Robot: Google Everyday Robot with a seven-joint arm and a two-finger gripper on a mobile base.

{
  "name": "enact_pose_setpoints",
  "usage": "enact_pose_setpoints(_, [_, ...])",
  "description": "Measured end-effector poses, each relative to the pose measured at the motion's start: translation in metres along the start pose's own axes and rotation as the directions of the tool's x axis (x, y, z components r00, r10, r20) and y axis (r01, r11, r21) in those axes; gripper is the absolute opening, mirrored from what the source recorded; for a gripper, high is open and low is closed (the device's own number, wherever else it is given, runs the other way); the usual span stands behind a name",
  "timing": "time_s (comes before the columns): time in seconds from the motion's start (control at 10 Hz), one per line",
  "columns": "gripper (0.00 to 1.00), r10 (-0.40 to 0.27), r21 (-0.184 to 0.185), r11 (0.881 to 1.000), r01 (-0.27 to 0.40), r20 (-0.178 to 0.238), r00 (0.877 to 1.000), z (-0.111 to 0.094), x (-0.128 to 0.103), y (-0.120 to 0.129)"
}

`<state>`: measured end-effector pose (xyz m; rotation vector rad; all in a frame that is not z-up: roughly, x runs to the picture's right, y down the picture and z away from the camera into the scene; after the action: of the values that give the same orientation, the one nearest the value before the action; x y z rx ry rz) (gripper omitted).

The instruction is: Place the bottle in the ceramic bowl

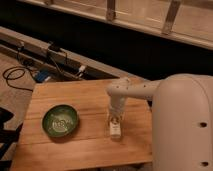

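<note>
**End effector down on bottle, bowl off to the side**

End effector (116,120) is low over the wooden worktop (75,97), pointing straight down from the white arm (131,90). The arm reaches in from the big white robot body (182,125) on the right.

Bottle (115,131) sits directly under the end effector, touching or nearly touching it. Its whitish body pokes out just below the tip. The long axis looks in line with the end effector, running from the tip toward the worktop's near edge. Can't tell whether it's standing upright or lying flat, or which end has the cap.

End effector is partly open and closing; can't tell whether it actually has hold of the bottle.

Ceramic bowl (60,120) is well apart from the end effector, to its left as seen from here, at about the same depth on the worktop. It's dark green with a lighter pattern inside and sits flat.

Cables (15,75) lie on the floor beyond the worktop's far left corner, far from the end effector.
</note>
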<state>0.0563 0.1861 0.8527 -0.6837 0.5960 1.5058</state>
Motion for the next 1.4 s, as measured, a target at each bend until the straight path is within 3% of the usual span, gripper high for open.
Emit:
enact_pose_setpoints(0.3, [0.01,0.019,-0.002,1.000,-0.019,0.021,1.000,-0.006,0.000,-0.005])
enact_pose_setpoints(0.5, [0.00,0.024,0.011,1.000,-0.025,0.057,0.998,-0.022,-0.004,-0.004])
enact_pose_setpoints(0.8, [0.00,-0.024,0.038,0.999,0.019,0.140,0.990,-0.079,-0.017,0.012])
enact_pose_setpoints(1.0, [0.00,-0.107,0.055,0.994,0.098,0.186,0.977,-0.117,-0.033,0.048])
enact_pose_setpoints(1.1, [0.00,-0.144,0.061,0.989,0.135,0.193,0.970,-0.125,-0.039,0.066])
enact_pose_setpoints(1.4, [0.00,-0.269,0.070,0.963,0.260,0.197,0.943,-0.125,-0.057,0.119])
